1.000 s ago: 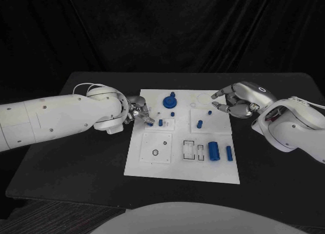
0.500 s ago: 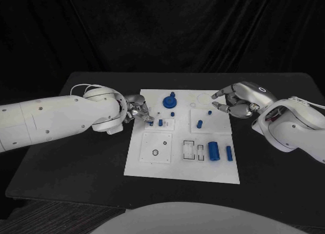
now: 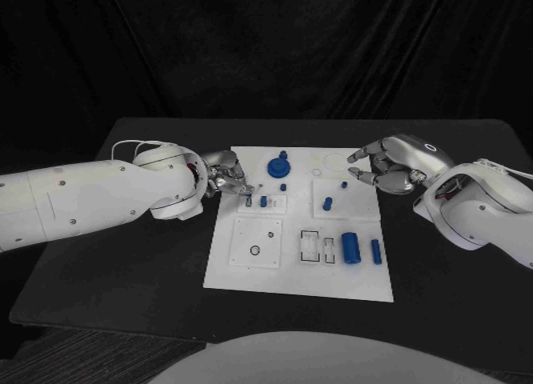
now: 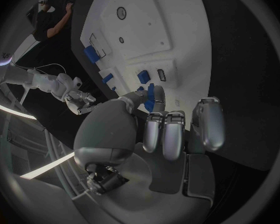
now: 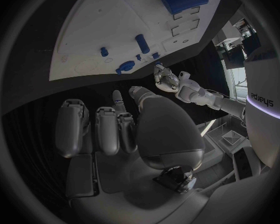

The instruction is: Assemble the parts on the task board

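Parts on the task board (image 3: 299, 280) — the one that matters is the small blue peg (image 4: 150, 97) pinched in my left hand (image 3: 229, 179), over the board's left edge just beside the small socket block (image 3: 264, 203). Peg's long axis runs along the fingers. My right hand (image 3: 388, 165) hovers off the far right corner, fingers loosely curled, holding nothing.

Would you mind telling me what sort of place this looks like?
Likely a robotics lab test bench: a black table backed by dark curtain, a white task board with blue parts, and my own two arms reaching in.
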`<action>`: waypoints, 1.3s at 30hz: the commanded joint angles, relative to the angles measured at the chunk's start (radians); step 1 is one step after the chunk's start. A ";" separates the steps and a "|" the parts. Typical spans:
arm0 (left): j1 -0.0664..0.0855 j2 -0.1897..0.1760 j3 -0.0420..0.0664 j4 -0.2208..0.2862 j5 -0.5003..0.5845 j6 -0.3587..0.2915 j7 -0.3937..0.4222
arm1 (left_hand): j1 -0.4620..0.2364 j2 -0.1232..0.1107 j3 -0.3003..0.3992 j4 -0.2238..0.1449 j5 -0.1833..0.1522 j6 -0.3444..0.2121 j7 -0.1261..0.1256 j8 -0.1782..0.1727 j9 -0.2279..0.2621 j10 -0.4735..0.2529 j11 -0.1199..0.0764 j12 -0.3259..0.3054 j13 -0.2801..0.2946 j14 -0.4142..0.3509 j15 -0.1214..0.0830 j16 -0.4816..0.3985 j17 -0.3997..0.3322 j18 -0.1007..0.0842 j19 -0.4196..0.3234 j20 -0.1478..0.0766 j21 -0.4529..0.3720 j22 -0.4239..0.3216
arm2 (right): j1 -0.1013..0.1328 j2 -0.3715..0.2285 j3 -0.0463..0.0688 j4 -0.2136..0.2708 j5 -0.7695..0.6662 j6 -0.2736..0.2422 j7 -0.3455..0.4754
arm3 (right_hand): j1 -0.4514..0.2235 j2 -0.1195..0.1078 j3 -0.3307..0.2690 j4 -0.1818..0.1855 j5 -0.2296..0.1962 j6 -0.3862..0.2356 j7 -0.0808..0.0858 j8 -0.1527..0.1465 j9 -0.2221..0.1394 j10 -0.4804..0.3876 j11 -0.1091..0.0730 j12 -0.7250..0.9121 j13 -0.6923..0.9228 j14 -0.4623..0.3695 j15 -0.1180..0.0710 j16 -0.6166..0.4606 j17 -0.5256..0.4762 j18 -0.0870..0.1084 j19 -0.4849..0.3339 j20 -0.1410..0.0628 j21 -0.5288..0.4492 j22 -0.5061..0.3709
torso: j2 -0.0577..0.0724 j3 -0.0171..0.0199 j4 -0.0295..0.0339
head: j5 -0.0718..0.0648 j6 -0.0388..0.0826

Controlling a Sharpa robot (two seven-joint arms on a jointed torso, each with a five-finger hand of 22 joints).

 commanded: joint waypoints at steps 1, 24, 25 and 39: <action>-0.011 -0.001 0.000 0.003 -0.027 -0.027 0.016 | -0.012 0.004 0.052 -0.046 -0.016 -0.002 -0.003 0.003 0.000 0.080 -0.001 -0.004 0.236 0.104 -0.003 0.003 0.263 0.018 -0.005 -0.003 -0.005 0.179 | -0.004 -0.001 0.001 0.001 -0.006 -0.002 -0.015 | 0.010 0.003 0.003 0.000 0.005 0.007 0.002 -0.005 -0.002 0.097 0.008 -0.001 0.253 0.062 0.008 0.000 0.034 0.016 0.031 0.008 -0.004 0.190 | 0.000 0.0000 0.0005 | 0.001 0.000; -0.047 0.012 0.000 -0.021 -0.030 -0.042 0.024 | -0.018 0.008 0.048 -0.040 -0.039 -0.001 -0.003 0.003 -0.001 0.079 -0.001 -0.006 0.235 0.104 -0.003 0.003 0.263 0.018 -0.005 -0.003 -0.006 0.179 | -0.008 -0.001 0.001 0.002 -0.006 -0.005 -0.014 | 0.010 0.003 0.003 0.000 0.005 0.007 0.002 -0.005 -0.002 0.097 0.008 -0.001 0.253 0.062 0.008 0.000 0.034 0.016 0.031 0.008 -0.004 0.190 | -0.001 -0.0006 -0.0008 | 0.001 0.000; -0.048 0.012 0.000 -0.021 -0.030 -0.041 0.023 | -0.017 0.008 0.048 -0.040 -0.039 -0.001 -0.003 0.003 -0.001 0.079 -0.001 -0.006 0.235 0.104 -0.003 0.003 0.263 0.018 -0.005 -0.003 -0.006 0.179 | -0.008 -0.001 0.001 0.002 -0.006 -0.005 -0.014 | 0.010 0.003 0.003 0.000 0.005 0.007 0.002 -0.005 -0.002 0.097 0.008 -0.001 0.253 0.062 0.008 0.000 0.034 0.016 0.031 0.008 -0.004 0.190 | -0.001 -0.0004 -0.0010 | 0.002 0.000; -0.049 0.009 0.000 -0.020 -0.030 -0.001 0.018 | -0.016 0.004 0.046 -0.043 -0.041 -0.001 -0.004 0.003 0.000 0.079 -0.002 -0.006 0.235 0.104 -0.003 0.003 0.263 0.018 -0.006 -0.003 -0.007 0.178 | -0.009 0.000 0.001 0.001 -0.006 -0.003 -0.015 | 0.011 0.002 0.005 -0.002 0.007 0.006 0.002 -0.006 -0.002 0.098 0.008 0.000 0.254 0.062 0.009 0.000 0.033 0.016 0.031 0.008 -0.003 0.190 | 0.000 0.0002 -0.0009 | 0.003 0.000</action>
